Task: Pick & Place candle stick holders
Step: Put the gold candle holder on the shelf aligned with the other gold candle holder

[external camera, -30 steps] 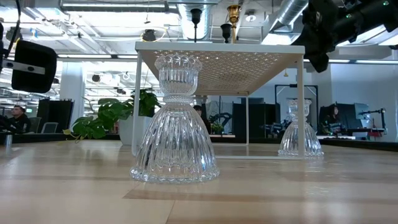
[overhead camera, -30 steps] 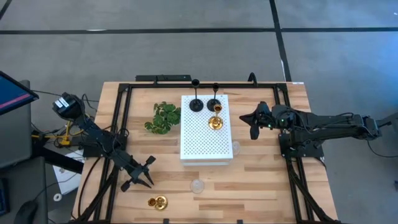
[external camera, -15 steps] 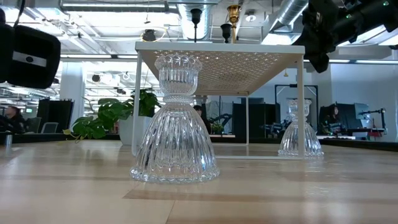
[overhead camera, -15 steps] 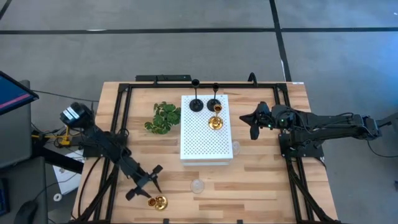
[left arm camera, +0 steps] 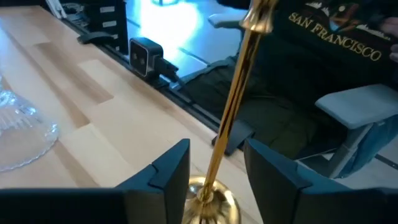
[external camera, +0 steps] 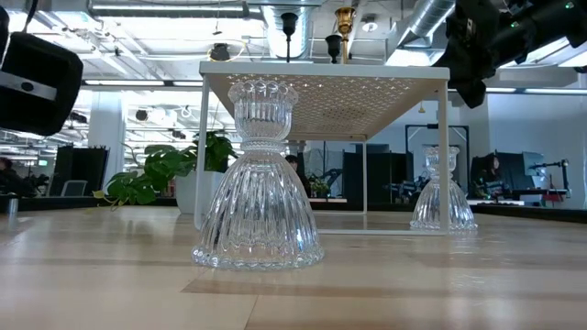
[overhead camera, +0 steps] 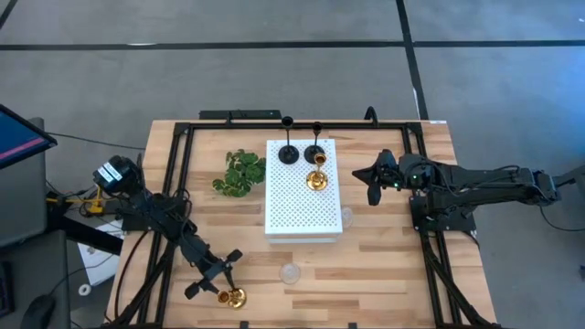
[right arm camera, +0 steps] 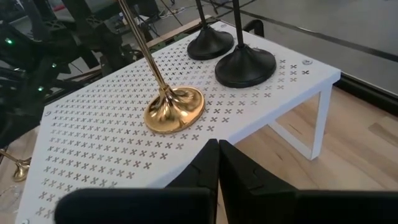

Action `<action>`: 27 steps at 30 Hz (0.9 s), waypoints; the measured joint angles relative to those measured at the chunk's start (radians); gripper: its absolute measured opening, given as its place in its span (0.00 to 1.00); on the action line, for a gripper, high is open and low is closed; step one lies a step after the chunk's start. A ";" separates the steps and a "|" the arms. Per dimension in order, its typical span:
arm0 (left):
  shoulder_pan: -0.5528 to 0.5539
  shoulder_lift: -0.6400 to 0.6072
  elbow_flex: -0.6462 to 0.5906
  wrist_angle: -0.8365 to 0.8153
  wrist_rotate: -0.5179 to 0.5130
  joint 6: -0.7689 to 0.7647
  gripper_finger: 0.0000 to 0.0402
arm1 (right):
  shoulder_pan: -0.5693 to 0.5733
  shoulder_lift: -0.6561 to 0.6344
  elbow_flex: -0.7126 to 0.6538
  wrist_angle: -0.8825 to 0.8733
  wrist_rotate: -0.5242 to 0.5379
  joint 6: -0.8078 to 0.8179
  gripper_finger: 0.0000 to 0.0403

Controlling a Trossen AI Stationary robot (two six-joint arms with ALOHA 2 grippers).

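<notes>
left gripper near the tabletop's front edge, fingers parted either side of the gold holder stem, set to clamp it. right gripper shut, empty, waiting beside the white board.

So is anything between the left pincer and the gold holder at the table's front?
Nothing visible. The left pincer is open, and the gold holder's stem already stands between its fingers, base on the table. The glass holder sits off to one side, clear of it.

Grey floor crossed by dark lines; ceiling ducts overhead
</notes>
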 joint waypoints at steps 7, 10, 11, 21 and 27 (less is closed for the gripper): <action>-0.016 0.000 0.000 0.009 -0.005 0.000 0.32 | 0.000 0.000 0.000 0.000 0.000 0.000 0.00; -0.018 0.000 0.002 0.014 -0.005 0.000 0.32 | 0.000 0.000 0.000 0.000 0.000 0.000 0.00; -0.018 0.000 0.004 0.013 -0.005 0.000 0.32 | 0.000 0.000 0.000 0.000 0.000 0.000 0.00; -0.018 0.024 0.026 0.014 -0.029 0.004 0.32 | 0.000 0.000 0.000 0.000 -0.001 0.012 0.00; -0.018 0.126 0.075 0.015 -0.034 0.004 0.32 | 0.000 0.000 0.000 -0.005 -0.001 0.013 0.00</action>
